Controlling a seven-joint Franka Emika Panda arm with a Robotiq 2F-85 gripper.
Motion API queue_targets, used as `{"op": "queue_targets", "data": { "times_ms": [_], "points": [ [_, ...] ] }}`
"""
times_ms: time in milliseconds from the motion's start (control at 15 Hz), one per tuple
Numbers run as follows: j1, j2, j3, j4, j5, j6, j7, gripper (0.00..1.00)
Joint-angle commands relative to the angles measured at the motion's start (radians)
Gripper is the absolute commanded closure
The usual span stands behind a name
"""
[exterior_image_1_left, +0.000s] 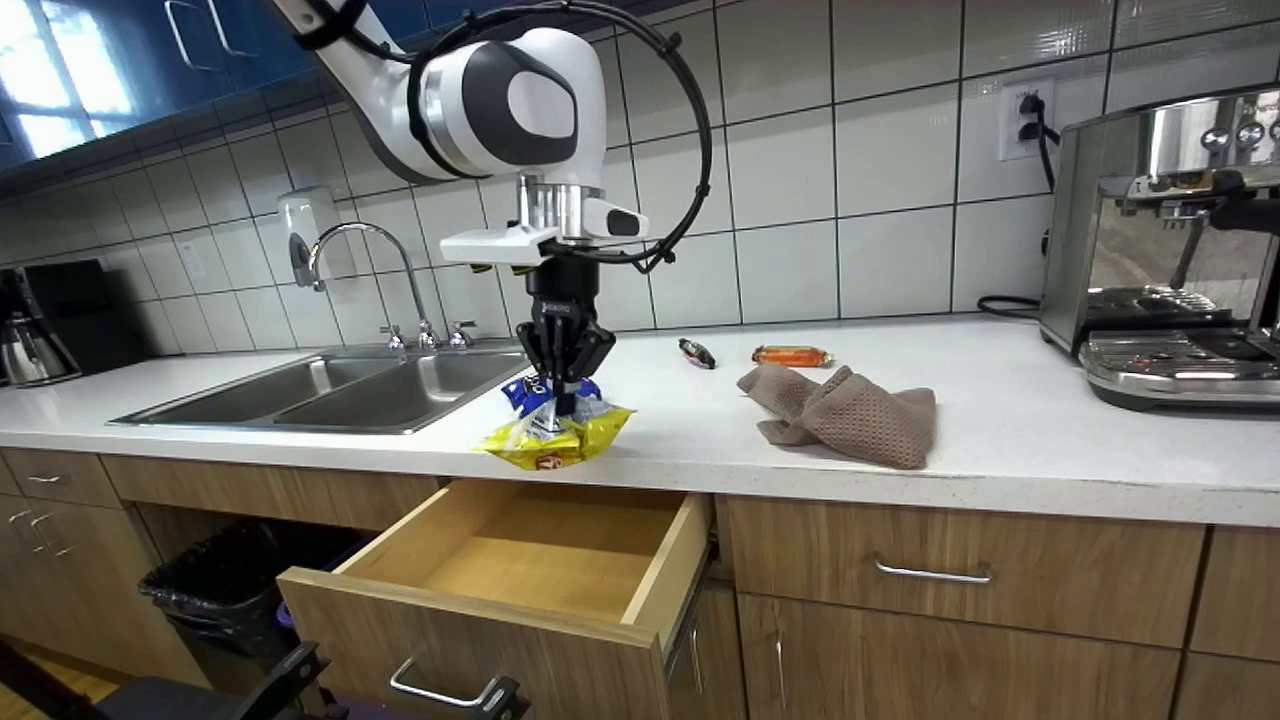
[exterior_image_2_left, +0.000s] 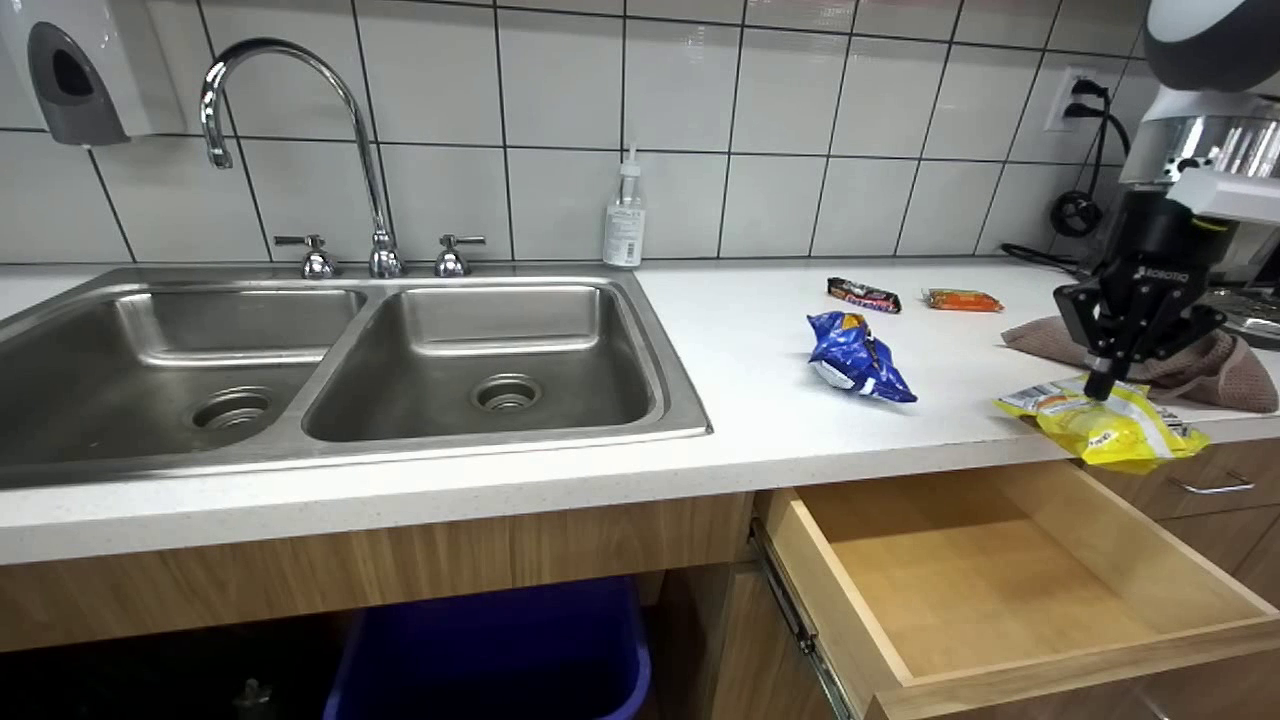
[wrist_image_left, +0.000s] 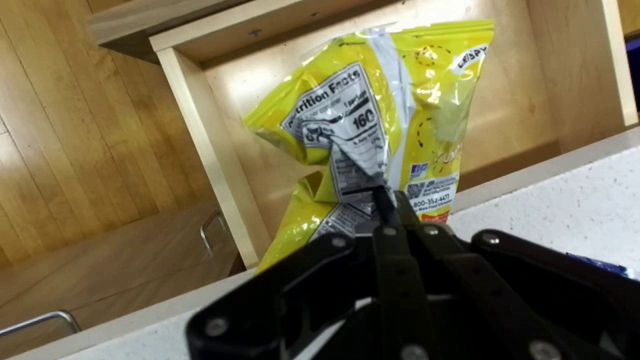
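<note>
White countertop (exterior_image_1_left: 690, 420) is running along the tiled wall (exterior_image_1_left: 780, 270), an open drawer (exterior_image_1_left: 560, 540) jutting from its near side. Because the gripper (exterior_image_2_left: 1100, 384) is clamping its slack middle, the yellow snack bag (exterior_image_2_left: 1125, 440) is creasing there, hanging above the drawer, a blue bag (exterior_image_2_left: 860, 360) resting farther left.

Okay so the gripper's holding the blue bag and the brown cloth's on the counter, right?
One slip: the wrist view shows the gripper holding the yellow bag, not the blue bag. The brown cloth is indeed on the counter.
</note>
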Motion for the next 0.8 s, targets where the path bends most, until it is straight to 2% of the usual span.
{"op": "queue_targets", "data": {
  "times_ms": [0,733],
  "points": [
    [-0.022,-0.042,0.000,-0.071,-0.019,0.033,0.029,1.00],
    [-0.032,0.059,-0.014,-0.083,-0.092,0.093,0.032,1.00]
  ]
}}
